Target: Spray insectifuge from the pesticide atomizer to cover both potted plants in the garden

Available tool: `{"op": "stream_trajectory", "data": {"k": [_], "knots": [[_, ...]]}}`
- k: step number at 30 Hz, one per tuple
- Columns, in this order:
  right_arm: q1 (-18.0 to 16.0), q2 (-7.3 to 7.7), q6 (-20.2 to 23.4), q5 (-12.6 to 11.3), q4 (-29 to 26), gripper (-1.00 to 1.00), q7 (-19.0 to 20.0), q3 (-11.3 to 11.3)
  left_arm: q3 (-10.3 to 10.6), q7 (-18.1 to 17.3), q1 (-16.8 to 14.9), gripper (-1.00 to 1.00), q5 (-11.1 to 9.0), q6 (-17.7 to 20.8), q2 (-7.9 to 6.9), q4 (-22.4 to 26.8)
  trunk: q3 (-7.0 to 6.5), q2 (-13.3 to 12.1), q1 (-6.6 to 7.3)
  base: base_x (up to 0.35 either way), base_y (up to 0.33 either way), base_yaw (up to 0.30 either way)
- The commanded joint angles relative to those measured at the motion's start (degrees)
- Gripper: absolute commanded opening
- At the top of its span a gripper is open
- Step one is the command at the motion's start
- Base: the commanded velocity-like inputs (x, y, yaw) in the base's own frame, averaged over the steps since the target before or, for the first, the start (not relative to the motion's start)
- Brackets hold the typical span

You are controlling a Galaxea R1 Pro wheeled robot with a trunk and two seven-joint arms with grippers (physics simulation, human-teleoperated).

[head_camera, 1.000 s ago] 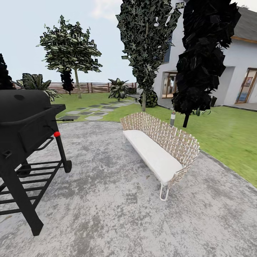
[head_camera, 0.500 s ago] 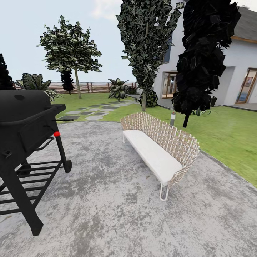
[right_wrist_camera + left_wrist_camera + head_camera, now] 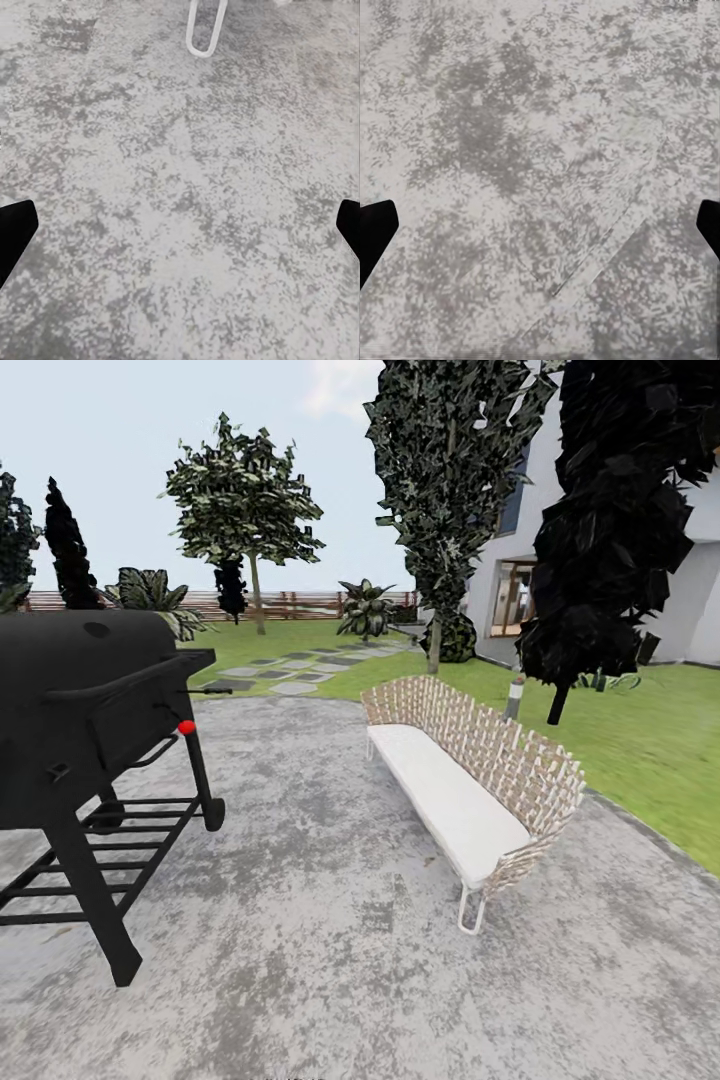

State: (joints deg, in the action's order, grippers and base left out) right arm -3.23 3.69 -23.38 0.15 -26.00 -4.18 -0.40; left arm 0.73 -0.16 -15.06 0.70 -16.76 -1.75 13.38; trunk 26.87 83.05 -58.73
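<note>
Left wrist view looks straight down on mottled grey paving [image 3: 540, 150], and the left hand [image 3: 540, 232] has its two dark fingertips [image 3: 375, 232] spread wide apart at opposite edges of the picture, with nothing between them. A thin curved seam crosses the paving under it. In the right wrist view the right hand [image 3: 180, 232] is spread the same way, fingertips [image 3: 15, 232] far apart over bare paving, holding nothing; beyond it stands one white looped leg [image 3: 204, 30] of the bench.

From the head view, the wicker bench [image 3: 470, 780] with its white seat cushion stands on the paved patio [image 3: 330, 960], right of centre, and a black barbecue grill [image 3: 90, 730] on wheeled legs stands at the left. Behind them lies the garden [image 3: 660, 750]: green lawn, a run of grey stepping stones [image 3: 290, 670] leading away, several trees, a broad-leaved plant [image 3: 366, 610] and a brown slatted fence [image 3: 300, 602] at the far end. A white house [image 3: 690, 560] rises at the right behind two dark trees. Just behind the bench, near the foot of the darker tree, a slim upright thing with a pale top [image 3: 515, 698] stands on the lawn; it may be the pesticide atomizer, but it is too small to tell.
</note>
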Motion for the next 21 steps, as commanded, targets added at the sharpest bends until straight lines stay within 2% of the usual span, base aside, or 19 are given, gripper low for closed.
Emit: {"op": "stream_trajectory", "data": {"k": [1,10,21], "knots": [[-0.02,0.0,-0.16,0.02,0.01,1.0,-0.13,0.06,0.06,0.0,-0.05,1.0,0.06,-0.2,-0.01,-0.05,0.06,0.03,0.0,0.0,-0.272,0.257],[-0.02,0.0,-0.09,0.17,0.07,1.0,0.04,0.48,-0.01,0.0,0.11,1.0,-0.21,-0.2,-0.01,-0.02,0.06,0.03,0.0,-0.021,-0.267,0.054],[-0.02,0.0,-0.09,0.06,-0.02,1.0,-0.02,0.4,-0.12,0.02,0.12,1.0,-0.4,-0.2,-0.01,-0.02,0.06,0.03,0.0,-0.228,-0.185,0.001]]}}
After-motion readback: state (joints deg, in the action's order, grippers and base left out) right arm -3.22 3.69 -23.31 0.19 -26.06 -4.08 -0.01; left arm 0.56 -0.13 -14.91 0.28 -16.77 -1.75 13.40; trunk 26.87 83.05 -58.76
